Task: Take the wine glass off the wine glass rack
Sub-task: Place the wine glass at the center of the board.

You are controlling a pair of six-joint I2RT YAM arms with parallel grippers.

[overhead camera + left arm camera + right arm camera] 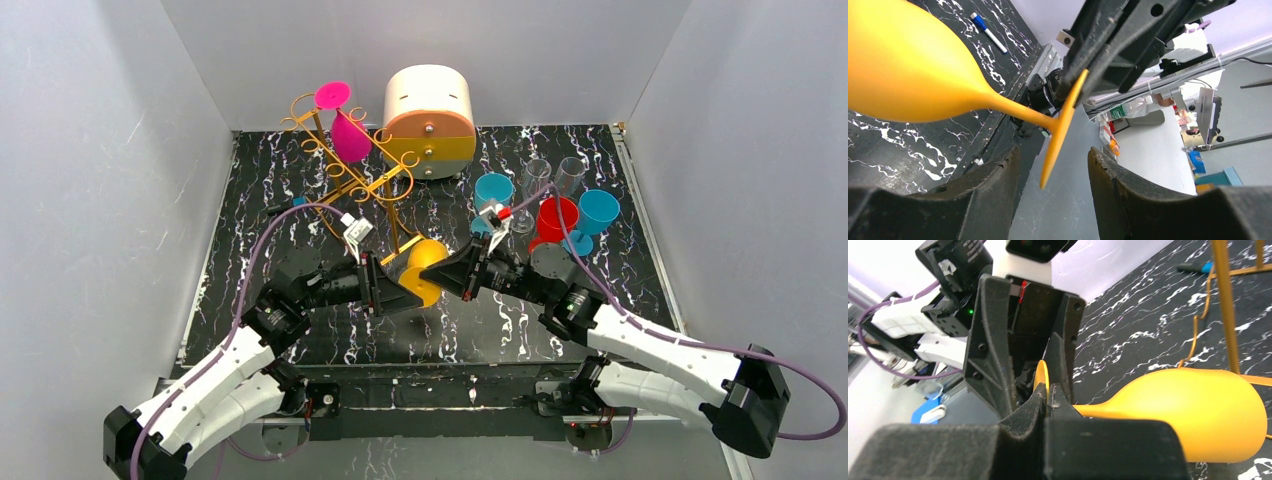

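Right gripper (1048, 399) pinches the foot rim of the yellow wine glass (1198, 415), held sideways at 5 o'clock from the wine glass rack (360, 185); left gripper (1053, 170) stands apart around the foot. That thin-edge pinch could slip, dropping it

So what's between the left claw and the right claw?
The yellow wine glass, seen in the top view between the left claw and right claw. In the right wrist view the right claw is shut on its foot's rim.
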